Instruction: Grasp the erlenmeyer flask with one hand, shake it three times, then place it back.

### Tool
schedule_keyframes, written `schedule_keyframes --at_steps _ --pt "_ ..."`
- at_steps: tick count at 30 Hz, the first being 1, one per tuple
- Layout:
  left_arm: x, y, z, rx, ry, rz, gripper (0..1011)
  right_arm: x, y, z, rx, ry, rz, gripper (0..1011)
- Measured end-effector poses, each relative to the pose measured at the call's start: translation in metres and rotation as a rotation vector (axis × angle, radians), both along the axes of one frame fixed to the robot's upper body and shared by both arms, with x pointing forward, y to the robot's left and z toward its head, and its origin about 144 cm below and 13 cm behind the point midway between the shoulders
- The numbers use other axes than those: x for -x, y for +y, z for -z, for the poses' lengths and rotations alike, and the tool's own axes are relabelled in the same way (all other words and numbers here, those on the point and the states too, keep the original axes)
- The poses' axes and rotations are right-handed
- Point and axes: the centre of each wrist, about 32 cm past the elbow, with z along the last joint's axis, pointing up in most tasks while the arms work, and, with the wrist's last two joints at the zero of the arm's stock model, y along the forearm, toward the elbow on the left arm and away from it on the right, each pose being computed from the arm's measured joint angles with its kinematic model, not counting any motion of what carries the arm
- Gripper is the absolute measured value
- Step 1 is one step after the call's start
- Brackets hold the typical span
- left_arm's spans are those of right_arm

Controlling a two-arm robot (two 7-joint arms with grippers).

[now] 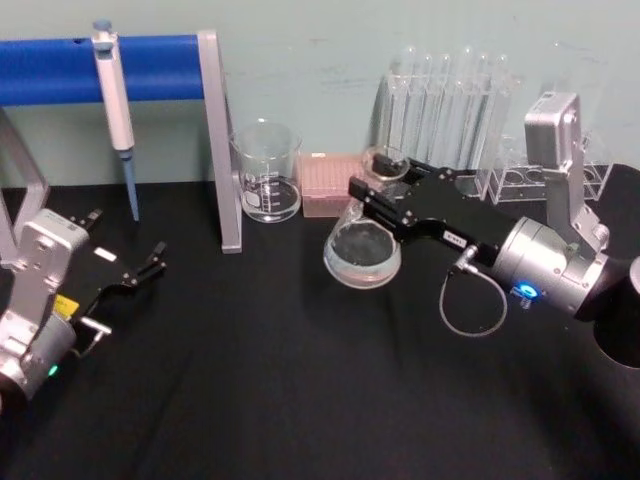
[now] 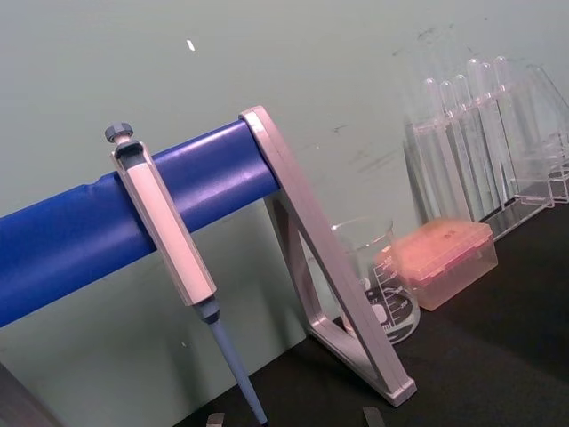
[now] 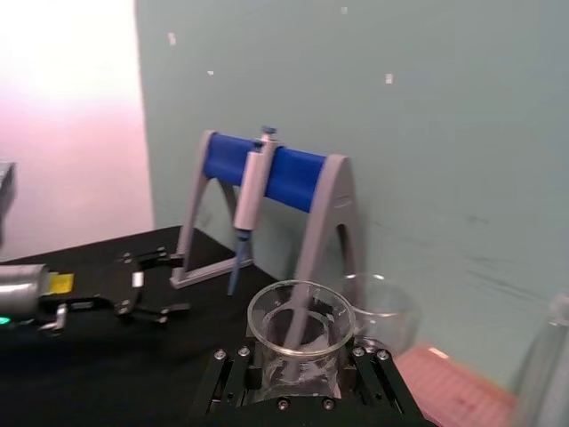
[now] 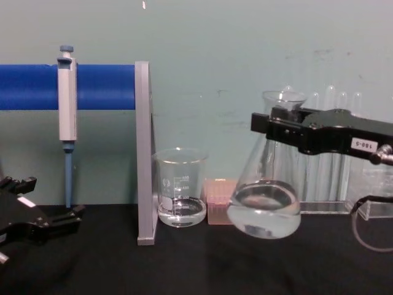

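Observation:
The erlenmeyer flask (image 1: 362, 250) (image 4: 265, 203) is clear glass with a little clear liquid in its wide base. It hangs tilted just above the black table, right of centre. My right gripper (image 1: 385, 178) (image 4: 284, 126) is shut on its narrow neck below the flared rim (image 3: 298, 311). In the right wrist view the jaws (image 3: 298, 369) clamp the neck from both sides. My left gripper (image 1: 148, 265) (image 4: 38, 216) rests open at the table's left edge, far from the flask.
A glass beaker (image 1: 268, 175) stands behind, left of the flask, beside a pink tip box (image 1: 325, 185). A pipette (image 1: 115, 100) hangs on the blue-barred stand (image 1: 215, 140). A rack of test tubes (image 1: 450, 100) stands at the back right.

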Motion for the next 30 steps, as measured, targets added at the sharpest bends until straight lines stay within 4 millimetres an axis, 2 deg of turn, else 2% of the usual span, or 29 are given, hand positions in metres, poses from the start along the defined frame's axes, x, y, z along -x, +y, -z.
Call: schedule_keyframes --at_steps 10,30 --pt "0.0000 0.0000 0.0000 0.000 0.000 0.000 1001 -0.0018 0.0000 0.0011 0.022 0.003 -0.090 450" --pt "0.0000 0.0000 0.0000 0.000 0.000 0.000 1001 -0.0065 0.0003 0.0045 0.030 0.015 -0.119 450"
